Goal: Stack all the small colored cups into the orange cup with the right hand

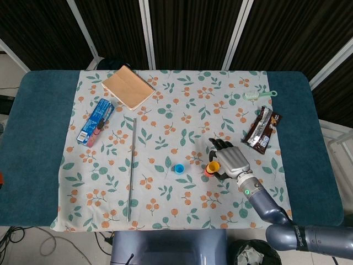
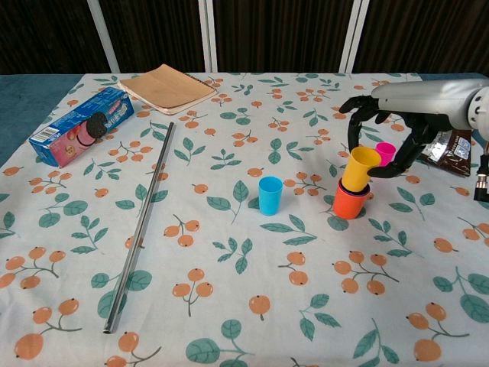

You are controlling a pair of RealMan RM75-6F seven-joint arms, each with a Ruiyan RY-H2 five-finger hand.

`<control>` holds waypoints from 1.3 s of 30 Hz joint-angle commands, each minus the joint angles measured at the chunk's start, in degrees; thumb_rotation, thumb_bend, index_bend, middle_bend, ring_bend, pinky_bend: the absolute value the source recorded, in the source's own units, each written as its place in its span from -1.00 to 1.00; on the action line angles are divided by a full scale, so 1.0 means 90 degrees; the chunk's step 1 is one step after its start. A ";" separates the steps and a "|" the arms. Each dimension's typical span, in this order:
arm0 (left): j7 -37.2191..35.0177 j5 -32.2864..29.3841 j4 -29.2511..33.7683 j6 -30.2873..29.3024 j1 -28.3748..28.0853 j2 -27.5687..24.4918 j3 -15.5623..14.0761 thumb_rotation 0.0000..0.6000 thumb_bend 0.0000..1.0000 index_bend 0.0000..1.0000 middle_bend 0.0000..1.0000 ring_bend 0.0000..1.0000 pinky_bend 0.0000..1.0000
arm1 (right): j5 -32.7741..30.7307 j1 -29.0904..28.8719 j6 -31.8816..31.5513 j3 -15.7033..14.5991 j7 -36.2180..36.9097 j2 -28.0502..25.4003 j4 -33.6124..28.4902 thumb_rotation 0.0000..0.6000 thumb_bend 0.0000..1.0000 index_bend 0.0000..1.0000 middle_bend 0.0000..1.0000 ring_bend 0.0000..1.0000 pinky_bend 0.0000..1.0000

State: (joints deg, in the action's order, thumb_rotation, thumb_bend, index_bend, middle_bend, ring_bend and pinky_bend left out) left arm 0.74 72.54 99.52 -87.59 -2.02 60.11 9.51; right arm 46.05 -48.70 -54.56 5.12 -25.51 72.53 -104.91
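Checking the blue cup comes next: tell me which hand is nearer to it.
Right. The right hand holds the yellow cup over the orange cup, just right of the blue cup. The left hand is not in either view.
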 commanded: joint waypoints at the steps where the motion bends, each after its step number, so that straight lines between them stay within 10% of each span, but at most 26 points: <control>1: -0.0002 0.0002 -0.0002 0.0001 0.0000 -0.0001 -0.0001 1.00 -0.17 -0.67 -0.93 -0.98 -0.79 | -0.0047 -0.0031 0.0027 0.0014 -0.0032 0.0046 0.0033 1.00 -0.22 0.00 -1.00 -0.86 -0.69; 6: -0.0011 -0.0001 -0.0006 0.0009 -0.0004 -0.0003 0.0003 1.00 -0.17 -0.67 -0.93 -0.98 -0.79 | -0.0158 -0.0066 0.0095 -0.0025 -0.0097 0.0154 0.0120 1.00 -0.22 -0.07 -1.00 -0.86 -0.69; 13: -0.0007 0.0000 -0.0009 0.0010 -0.0006 -0.0002 0.0002 1.00 -0.17 -0.67 -0.93 -0.98 -0.79 | -0.0383 -0.0150 0.0337 -0.0071 -0.0139 0.0135 0.0169 1.00 -0.22 -0.88 -1.00 -0.87 -0.69; 39: 0.0003 0.0020 0.0012 0.0025 -0.0010 0.0000 -0.0014 1.00 -0.17 -0.67 -0.93 -0.98 -0.79 | -0.0434 -0.0575 -0.0193 0.0444 -0.0596 0.0746 -0.0074 1.00 -0.22 -0.48 -1.00 -0.87 -0.69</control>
State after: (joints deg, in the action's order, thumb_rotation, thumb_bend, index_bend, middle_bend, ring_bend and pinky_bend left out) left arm 0.75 72.70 99.63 -87.36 -2.11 60.11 9.40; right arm 42.74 -53.24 -56.41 8.68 -30.37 78.42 -106.03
